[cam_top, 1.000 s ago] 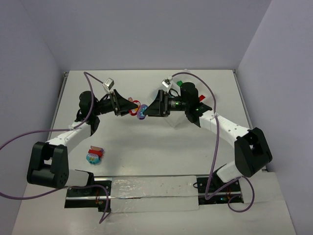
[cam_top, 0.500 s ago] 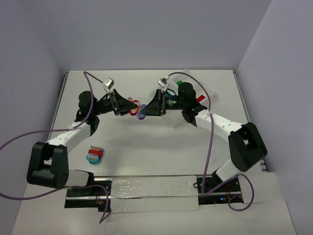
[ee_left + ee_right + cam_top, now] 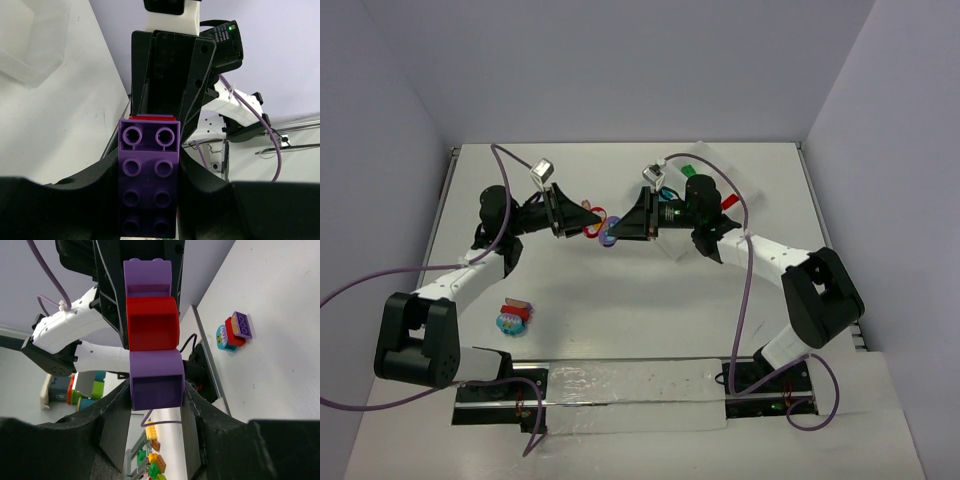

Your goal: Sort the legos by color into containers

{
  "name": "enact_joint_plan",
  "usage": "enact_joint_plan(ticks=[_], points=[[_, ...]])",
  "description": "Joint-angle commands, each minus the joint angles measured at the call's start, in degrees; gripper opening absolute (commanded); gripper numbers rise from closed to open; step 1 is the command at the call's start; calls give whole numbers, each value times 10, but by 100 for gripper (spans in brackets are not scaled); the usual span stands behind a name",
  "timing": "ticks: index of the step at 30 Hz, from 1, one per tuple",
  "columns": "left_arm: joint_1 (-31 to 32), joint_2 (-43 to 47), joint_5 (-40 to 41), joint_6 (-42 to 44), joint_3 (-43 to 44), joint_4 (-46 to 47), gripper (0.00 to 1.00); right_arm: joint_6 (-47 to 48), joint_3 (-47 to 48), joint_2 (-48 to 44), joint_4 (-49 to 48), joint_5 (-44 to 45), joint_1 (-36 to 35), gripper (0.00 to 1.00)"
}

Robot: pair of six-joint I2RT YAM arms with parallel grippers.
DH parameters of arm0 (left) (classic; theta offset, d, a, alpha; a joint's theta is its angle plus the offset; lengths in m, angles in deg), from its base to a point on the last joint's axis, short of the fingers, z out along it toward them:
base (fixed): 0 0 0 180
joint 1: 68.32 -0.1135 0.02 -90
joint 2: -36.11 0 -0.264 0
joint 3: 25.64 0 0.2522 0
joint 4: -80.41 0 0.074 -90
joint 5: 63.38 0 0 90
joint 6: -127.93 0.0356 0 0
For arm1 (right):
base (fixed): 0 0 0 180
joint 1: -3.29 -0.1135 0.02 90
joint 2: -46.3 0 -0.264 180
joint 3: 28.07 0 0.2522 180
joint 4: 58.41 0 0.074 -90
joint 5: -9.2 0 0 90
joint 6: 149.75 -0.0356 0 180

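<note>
Since the earlier frame the right gripper (image 3: 620, 227) has drawn its jaws in from a wide spread and the elbow of the right arm (image 3: 820, 298) has swung inward; the left gripper (image 3: 590, 222) has kept its place. Both grippers now pinch opposite ends of one lego clump (image 3: 605, 231), held in the air over the middle of the table (image 3: 620, 320).

- **Right wrist view:** the clump is a purple, red and purple stack, and the nearest purple brick is pressed between the right fingers (image 3: 107, 420).
- **Left wrist view:** a studded purple brick is clamped between the left fingers (image 3: 90, 185). The print beside the green light (image 3: 229, 28) on the right arm is too small to read.

A second clump (image 3: 511, 318) of teal, red and purple lies on the table near the left arm. A green brick (image 3: 687, 170) and a red brick (image 3: 730, 203) lie in the clear tray (image 3: 712, 150) behind the right gripper.
</note>
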Motion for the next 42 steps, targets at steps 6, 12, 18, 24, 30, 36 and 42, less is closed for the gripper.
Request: enact_joint_plan(ticks=[6, 12, 18, 24, 30, 36, 42], points=[[-43, 37, 5, 42, 48, -53, 0, 11, -80, -30, -44, -18, 9, 0], [-57, 32, 6, 60, 49, -76, 0, 58, -98, -70, 28, -7, 27, 0], [-59, 38, 20, 91, 56, -134, 0, 218, -40, -110, 263, 104, 38, 0], [-61, 47, 57, 152, 74, -240, 0, 338, 65, -127, 526, 346, 43, 0], [-61, 48, 134, 213, 104, -366, 0, 354, 107, -165, 614, 549, 55, 0], [-61, 51, 196, 265, 128, -467, 0, 348, 115, -169, 629, 608, 70, 0], [-61, 67, 239, 288, 141, -516, 0, 337, 133, -153, 631, 614, 76, 0]])
